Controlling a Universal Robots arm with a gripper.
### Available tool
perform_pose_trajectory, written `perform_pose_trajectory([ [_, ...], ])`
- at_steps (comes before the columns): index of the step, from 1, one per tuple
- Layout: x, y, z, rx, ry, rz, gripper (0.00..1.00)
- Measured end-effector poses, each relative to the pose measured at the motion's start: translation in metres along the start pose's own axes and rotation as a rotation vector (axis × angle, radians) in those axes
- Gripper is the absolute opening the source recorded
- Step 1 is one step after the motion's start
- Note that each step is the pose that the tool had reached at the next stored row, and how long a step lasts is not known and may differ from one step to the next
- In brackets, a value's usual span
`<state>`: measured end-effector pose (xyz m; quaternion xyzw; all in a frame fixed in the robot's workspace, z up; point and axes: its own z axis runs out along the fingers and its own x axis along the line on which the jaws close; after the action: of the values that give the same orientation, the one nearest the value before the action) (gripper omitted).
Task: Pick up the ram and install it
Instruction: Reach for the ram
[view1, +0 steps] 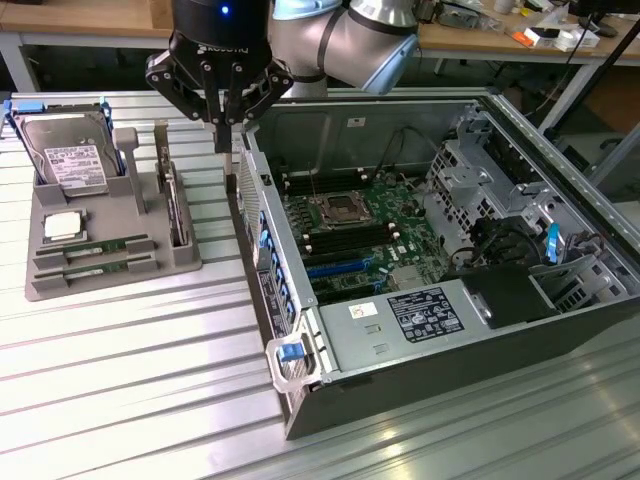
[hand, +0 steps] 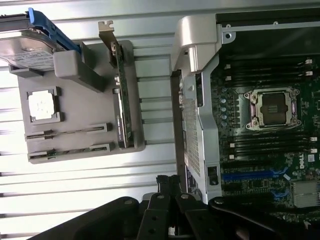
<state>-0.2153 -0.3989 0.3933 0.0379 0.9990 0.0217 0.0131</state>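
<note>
Two sticks are sitting in the tray (view1: 55, 285): ram (view1: 100, 247) and twin (view1: 100, 266). Claw (view1: 227, 140), pinched together and apparently empty, is hovering at tray's two o'clock; needs opening, aligning lengthwise.

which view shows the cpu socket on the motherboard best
Wrist view: the cpu socket is seen nearly straight on, frame and dark centre plain. The exterior view shows the cpu socket at a slant.
</note>
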Motion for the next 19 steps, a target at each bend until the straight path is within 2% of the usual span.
perform_pose_trajectory([
  [19,0.034,-0.0026,-0.0008,-0.0001,0.0,0.0,0.1],
])
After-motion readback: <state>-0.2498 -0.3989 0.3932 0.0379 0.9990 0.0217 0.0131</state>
